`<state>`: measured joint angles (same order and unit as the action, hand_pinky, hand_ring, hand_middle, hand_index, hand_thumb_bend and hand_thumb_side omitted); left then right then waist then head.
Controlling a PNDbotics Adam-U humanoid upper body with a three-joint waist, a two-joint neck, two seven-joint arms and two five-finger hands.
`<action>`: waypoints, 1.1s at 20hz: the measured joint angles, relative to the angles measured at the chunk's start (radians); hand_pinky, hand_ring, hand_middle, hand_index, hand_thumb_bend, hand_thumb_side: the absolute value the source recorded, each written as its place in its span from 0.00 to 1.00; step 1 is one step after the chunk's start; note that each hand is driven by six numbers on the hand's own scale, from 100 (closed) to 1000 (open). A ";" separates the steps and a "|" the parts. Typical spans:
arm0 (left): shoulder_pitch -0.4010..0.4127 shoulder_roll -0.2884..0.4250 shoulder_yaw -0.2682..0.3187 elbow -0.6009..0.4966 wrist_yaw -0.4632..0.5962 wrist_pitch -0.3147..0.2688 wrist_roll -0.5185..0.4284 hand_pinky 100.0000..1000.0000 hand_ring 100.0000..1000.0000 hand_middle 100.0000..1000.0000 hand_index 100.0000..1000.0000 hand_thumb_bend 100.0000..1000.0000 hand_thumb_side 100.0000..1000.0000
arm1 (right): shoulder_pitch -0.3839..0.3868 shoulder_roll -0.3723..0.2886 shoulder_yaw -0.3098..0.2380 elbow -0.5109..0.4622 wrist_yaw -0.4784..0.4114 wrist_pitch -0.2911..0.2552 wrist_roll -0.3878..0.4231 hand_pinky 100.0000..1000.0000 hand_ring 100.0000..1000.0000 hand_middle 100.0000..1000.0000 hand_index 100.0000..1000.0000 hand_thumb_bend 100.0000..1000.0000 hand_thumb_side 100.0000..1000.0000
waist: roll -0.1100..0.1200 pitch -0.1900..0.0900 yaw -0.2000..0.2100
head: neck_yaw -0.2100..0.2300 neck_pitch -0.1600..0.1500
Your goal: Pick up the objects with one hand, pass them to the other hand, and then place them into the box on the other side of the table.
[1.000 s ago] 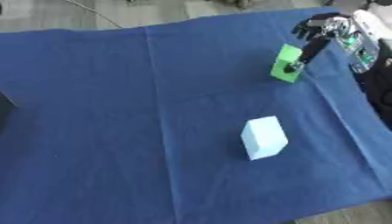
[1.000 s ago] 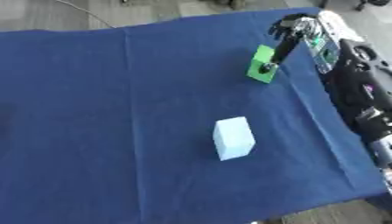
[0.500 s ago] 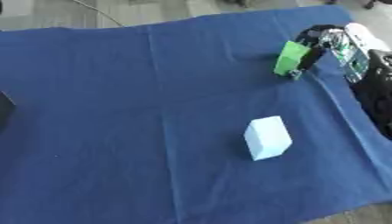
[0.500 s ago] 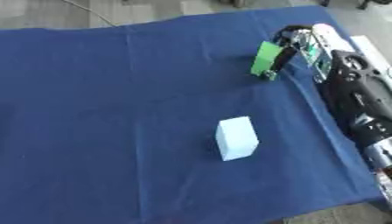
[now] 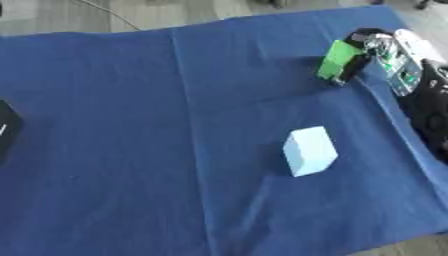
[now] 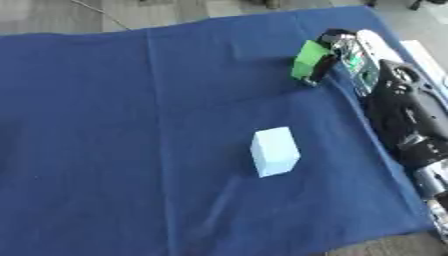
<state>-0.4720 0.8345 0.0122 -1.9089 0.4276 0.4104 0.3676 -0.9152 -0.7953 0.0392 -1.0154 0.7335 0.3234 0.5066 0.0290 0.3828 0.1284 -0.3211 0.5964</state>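
right hand (image 6: 343,46) fingers curled round green block (image 6: 309,60) near blue cloth's (image 5: 131,125) far right corner. pale blue box (image 5: 310,151) mid-cloth. dark object (image 5: 7,131) at left edge.

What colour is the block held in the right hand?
Bright green; the block in the right hand shows best in the left eye view.

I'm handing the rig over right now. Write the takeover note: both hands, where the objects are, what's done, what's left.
Right hand: curled round the green block, at the far right of the blue cloth.
Left hand: out of view.
Pale blue block: on the cloth, right of centre, untouched.
A dark object, possibly the box, shows at the left edge.
Done: green block gripped.
Left: pass it to the left hand, box it, then the same for the pale blue block.
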 measured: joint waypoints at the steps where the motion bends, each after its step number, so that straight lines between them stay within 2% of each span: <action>1: 0.001 0.000 0.000 0.000 0.000 0.001 0.001 0.76 0.81 0.64 0.82 0.20 0.87 | 0.000 0.000 0.001 -0.021 -0.017 0.013 -0.008 0.82 0.76 0.50 0.62 0.04 0.00 | -0.001 0.000 -0.002 | 0.002 0.000; 6: 0.003 0.000 0.000 0.001 -0.002 0.005 0.001 0.77 0.81 0.64 0.82 0.19 0.87 | 0.007 -0.013 0.006 -0.128 -0.096 0.080 -0.026 0.80 0.74 0.53 0.65 0.00 0.00 | -0.007 -0.014 -0.014 | 0.010 0.008; 11: 0.001 0.000 -0.002 0.001 -0.006 0.014 -0.006 0.76 0.81 0.64 0.82 0.19 0.88 | 0.042 -0.030 0.006 -0.275 -0.182 0.130 -0.035 0.79 0.72 0.53 0.64 0.00 0.00 | -0.007 -0.023 -0.019 | 0.018 0.010; 16: -0.040 0.001 -0.039 0.001 -0.013 0.054 -0.031 0.77 0.82 0.67 0.84 0.21 0.86 | 0.148 -0.029 0.044 -0.583 -0.233 0.147 -0.124 0.80 0.69 0.53 0.65 0.00 0.00 | -0.005 -0.036 -0.027 | 0.038 0.010; 19: -0.091 0.003 -0.080 0.000 -0.009 0.105 -0.073 0.78 0.82 0.68 0.85 0.22 0.85 | 0.197 0.003 0.101 -0.777 -0.196 0.164 -0.193 0.78 0.66 0.53 0.65 0.00 0.00 | 0.001 -0.044 -0.028 | 0.049 0.010; 22: -0.140 0.013 -0.122 -0.003 0.002 0.160 -0.113 0.79 0.83 0.68 0.86 0.24 0.84 | 0.216 0.059 0.156 -0.903 -0.155 0.167 -0.243 0.75 0.61 0.53 0.64 0.00 0.00 | 0.008 -0.050 -0.030 | 0.062 0.014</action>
<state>-0.6116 0.8471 -0.1098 -1.9118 0.4297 0.5707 0.2548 -0.6994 -0.7366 0.1949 -1.9181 0.5787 0.4904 0.2633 0.0366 0.3330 0.0981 -0.2589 0.6104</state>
